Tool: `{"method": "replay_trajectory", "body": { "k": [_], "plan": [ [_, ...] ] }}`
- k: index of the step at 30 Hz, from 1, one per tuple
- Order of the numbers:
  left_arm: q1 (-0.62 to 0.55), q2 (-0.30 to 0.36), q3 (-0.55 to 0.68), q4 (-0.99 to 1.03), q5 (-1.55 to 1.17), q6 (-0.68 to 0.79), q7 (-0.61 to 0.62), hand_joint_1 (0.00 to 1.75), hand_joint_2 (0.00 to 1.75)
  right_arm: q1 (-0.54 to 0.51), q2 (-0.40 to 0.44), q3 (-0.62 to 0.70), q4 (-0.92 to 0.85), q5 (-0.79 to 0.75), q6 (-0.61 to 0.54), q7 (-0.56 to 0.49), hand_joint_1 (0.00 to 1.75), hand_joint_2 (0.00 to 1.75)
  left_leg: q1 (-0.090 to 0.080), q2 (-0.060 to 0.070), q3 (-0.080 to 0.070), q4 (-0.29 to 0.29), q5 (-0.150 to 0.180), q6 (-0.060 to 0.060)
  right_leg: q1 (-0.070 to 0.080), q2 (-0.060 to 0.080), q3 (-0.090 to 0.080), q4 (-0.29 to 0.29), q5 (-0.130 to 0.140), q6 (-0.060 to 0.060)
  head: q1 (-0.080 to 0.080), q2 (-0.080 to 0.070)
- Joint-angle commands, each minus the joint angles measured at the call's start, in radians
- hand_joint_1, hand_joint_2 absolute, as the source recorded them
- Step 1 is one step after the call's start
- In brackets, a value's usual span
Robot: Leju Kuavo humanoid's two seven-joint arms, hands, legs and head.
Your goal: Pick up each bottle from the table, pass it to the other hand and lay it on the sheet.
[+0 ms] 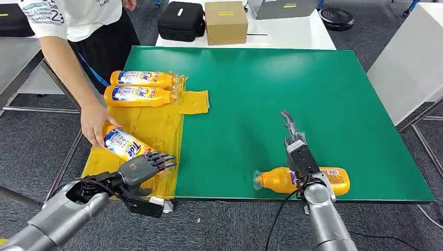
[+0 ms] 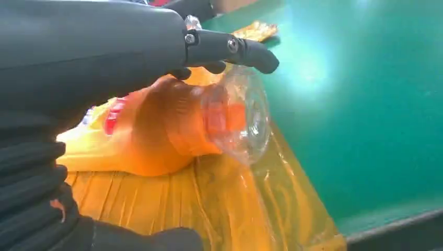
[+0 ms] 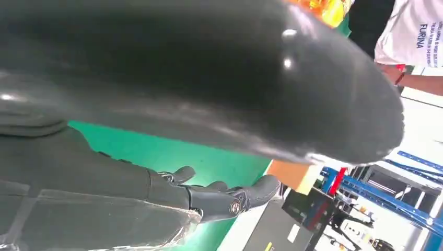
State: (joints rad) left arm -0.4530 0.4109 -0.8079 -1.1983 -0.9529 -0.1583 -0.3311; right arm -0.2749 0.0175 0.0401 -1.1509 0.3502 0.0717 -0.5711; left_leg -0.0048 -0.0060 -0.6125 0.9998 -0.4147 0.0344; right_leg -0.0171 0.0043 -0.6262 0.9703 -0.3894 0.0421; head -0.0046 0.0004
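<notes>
Two bottles [image 1: 142, 79] lie on the sheet [image 1: 151, 130], a third [image 1: 125, 144] seemingly just released under the left hand's [image 1: 143, 167] spread fingers, while the right hand [image 1: 295, 149], empty and open, must next grasp the last bottle [image 1: 334, 180] on the bench [image 1: 261, 94].

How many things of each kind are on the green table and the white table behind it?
Orange bottles: 4
Yellow sheet: 1
Cardboard box: 1
Black case: 1
Grey laptop: 1
Total: 8
</notes>
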Motion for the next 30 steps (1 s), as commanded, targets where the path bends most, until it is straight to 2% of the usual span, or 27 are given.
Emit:
{"method": "replay_trajectory", "body": {
  "k": [1, 3, 5, 6, 7, 11, 19, 21, 22, 26, 30],
  "plan": [
    [0.144, -0.103, 0.203, -0.151, -0.043, 0.182, 0.046, 0.00, 1.75, -0.026, 0.011, -0.018, 0.043, 0.009, -0.009, 0.004, 0.00, 0.00, 0.001, 0.002, 0.004, 0.000, -0.003, -0.002, 0.001, 0.001, 0.003, 0.000, -0.002, -0.002, 0.000, 0.000],
    [0.183, -0.200, 0.254, -0.184, -0.012, 0.297, 0.046, 0.00, 1.75, 0.008, 0.016, -0.022, 0.014, 0.018, -0.012, 0.006, 0.00, 0.00, 0.001, 0.000, 0.007, 0.000, -0.004, -0.002, 0.002, -0.001, 0.007, -0.001, -0.003, -0.002, 0.000, 0.000],
    [0.192, -0.250, 0.274, -0.220, 0.032, 0.366, 0.027, 0.00, 1.75, 0.002, 0.023, -0.018, 0.017, 0.030, -0.010, 0.008, 0.00, 0.00, 0.000, -0.002, 0.003, -0.001, -0.001, -0.001, 0.000, -0.003, 0.003, -0.002, -0.002, -0.001, 0.000, 0.000],
    [0.189, -0.263, 0.279, -0.231, 0.058, 0.390, 0.008, 0.00, 1.75, -0.009, 0.026, -0.016, 0.021, 0.034, -0.007, 0.009, 0.00, 0.00, 0.001, -0.003, 0.006, 0.000, -0.003, -0.001, 0.001, -0.004, 0.007, -0.002, -0.004, -0.001, 0.000, 0.000],
    [0.183, -0.264, 0.276, -0.235, 0.056, 0.386, 0.010, 0.00, 1.75, -0.017, 0.028, -0.014, 0.021, 0.035, -0.005, 0.013, 0.00, 0.00, 0.000, -0.002, 0.001, 0.000, -0.001, 0.000, 0.000, -0.003, 0.001, -0.001, -0.002, 0.000, 0.000, 0.000],
    [0.155, -0.309, 0.304, -0.240, 0.133, 0.482, -0.061, 0.00, 1.75, -0.087, 0.030, -0.006, 0.083, 0.039, 0.004, 0.031, 0.00, 0.00, 0.000, -0.001, 0.000, 0.002, -0.003, -0.001, 0.000, -0.001, 0.002, 0.000, -0.002, -0.001, 0.000, 0.000],
    [0.159, -0.308, 0.303, -0.241, 0.134, 0.484, -0.062, 0.00, 1.75, -0.085, 0.030, -0.006, 0.085, 0.040, 0.004, 0.031, 0.00, 0.00, 0.000, -0.001, 0.000, 0.000, -0.001, -0.001, 0.000, -0.002, 0.001, -0.001, -0.001, -0.001, 0.000, 0.000],
    [0.170, -0.319, 0.305, -0.242, 0.187, 0.469, -0.097, 0.00, 1.75, -0.090, 0.027, -0.004, 0.091, 0.038, 0.002, 0.031, 0.00, 0.00, 0.001, 0.000, 0.004, 0.001, -0.004, -0.002, 0.002, -0.002, 0.005, 0.000, -0.003, -0.002, 0.000, 0.000],
    [0.174, -0.323, 0.303, -0.243, 0.201, 0.473, -0.114, 0.00, 1.75, -0.094, 0.027, -0.004, 0.096, 0.037, 0.002, 0.030, 0.00, 0.00, 0.000, -0.001, 0.000, 0.000, -0.001, -0.001, 0.000, -0.002, 0.001, -0.001, -0.001, -0.001, 0.000, 0.000],
    [0.230, -0.370, 0.294, -0.206, 0.334, 0.443, -0.164, 0.00, 1.75, -0.092, 0.001, 0.050, 0.109, 0.102, -0.005, 0.023, 0.00, 0.00, 0.001, 0.000, 0.005, 0.000, -0.003, -0.001, 0.001, -0.001, 0.006, -0.002, -0.002, -0.001, 0.000, 0.000],
    [0.316, -0.445, 0.332, -0.150, 0.432, 0.463, -0.220, 0.00, 1.75, -0.030, -0.046, 0.089, -0.011, 0.157, 0.021, 0.053, 0.00, 0.00, 0.000, -0.002, 0.005, -0.002, -0.003, -0.001, 0.000, -0.003, 0.006, -0.003, -0.002, -0.001, 0.000, 0.000]
  ]
}}
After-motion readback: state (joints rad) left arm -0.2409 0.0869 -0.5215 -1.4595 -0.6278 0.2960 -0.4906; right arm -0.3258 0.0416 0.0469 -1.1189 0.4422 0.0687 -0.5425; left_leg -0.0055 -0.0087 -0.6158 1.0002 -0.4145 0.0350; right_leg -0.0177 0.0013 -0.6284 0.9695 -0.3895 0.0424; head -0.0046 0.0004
